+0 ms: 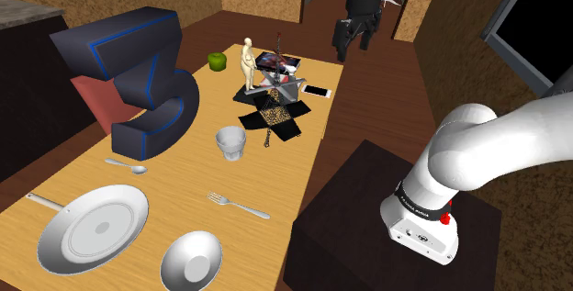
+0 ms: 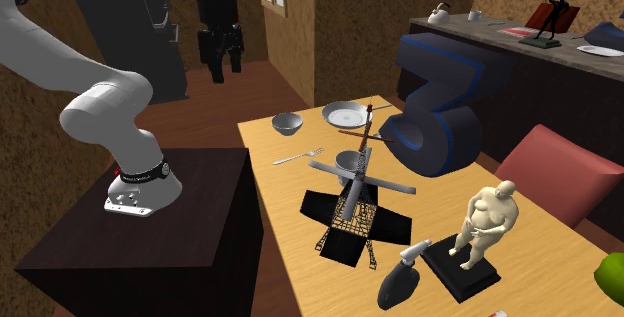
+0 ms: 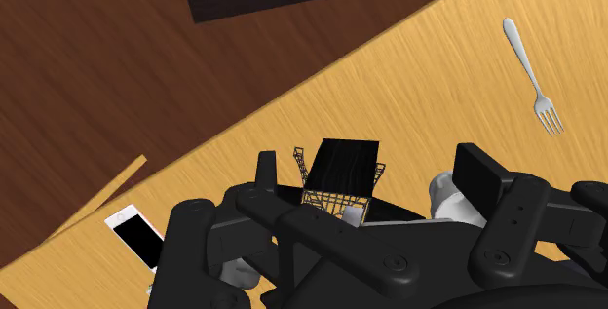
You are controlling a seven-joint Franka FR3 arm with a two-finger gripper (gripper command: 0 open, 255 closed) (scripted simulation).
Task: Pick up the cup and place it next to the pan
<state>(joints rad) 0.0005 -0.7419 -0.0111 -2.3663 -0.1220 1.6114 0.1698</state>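
Observation:
The cup is a pale grey tumbler that stands upright mid-table, between the big dark figure "3" and the windmill model. In the second exterior view the cup peeks out behind the windmill's blades. The pan is silver and round and lies at the near left corner, its handle pointing to the shoulder view's left; it is also seen as the pan. My gripper hangs high over the windmill model, to one side of the cup. In the wrist view the gripper is open, with nothing between its fingers.
A bowl, fork and spoon lie around the pan. A figurine, green apple and phone stand at the far end. The dark stand borders the table's right edge.

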